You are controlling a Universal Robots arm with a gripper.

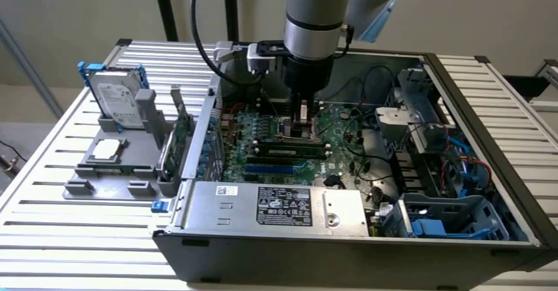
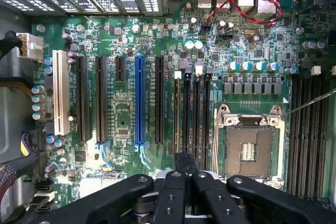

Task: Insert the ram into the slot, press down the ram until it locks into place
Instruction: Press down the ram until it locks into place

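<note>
The ram (image 1: pixel 286 149) is a long green stick with dark chips, standing on edge across the motherboard (image 1: pixel 261 163). In the wrist view I see the ram (image 2: pixel 177 111) edge-on as a thin greenish strip in the outermost black slot (image 2: pixel 177 77) of the parallel memory sockets, with alike empty ones (image 2: pixel 197 108) beside it. My gripper (image 1: pixel 302 122) hangs just above the board, close behind the ram toward the case's far wall. Its dark fingertips are pressed together, gripper (image 2: pixel 186 162), with nothing between them, over the near ends of those sockets.
A blue slot (image 2: pixel 139 100) and black expansion slots lie beside the ram. The CPU socket (image 2: pixel 249 142) is on the other side. Case walls, a labelled metal box (image 1: pixel 279 206), cables (image 1: pixel 370 140) and a blue drive cage (image 1: pixel 449 219) ring the board. A hard drive (image 1: pixel 117 98) stands outside.
</note>
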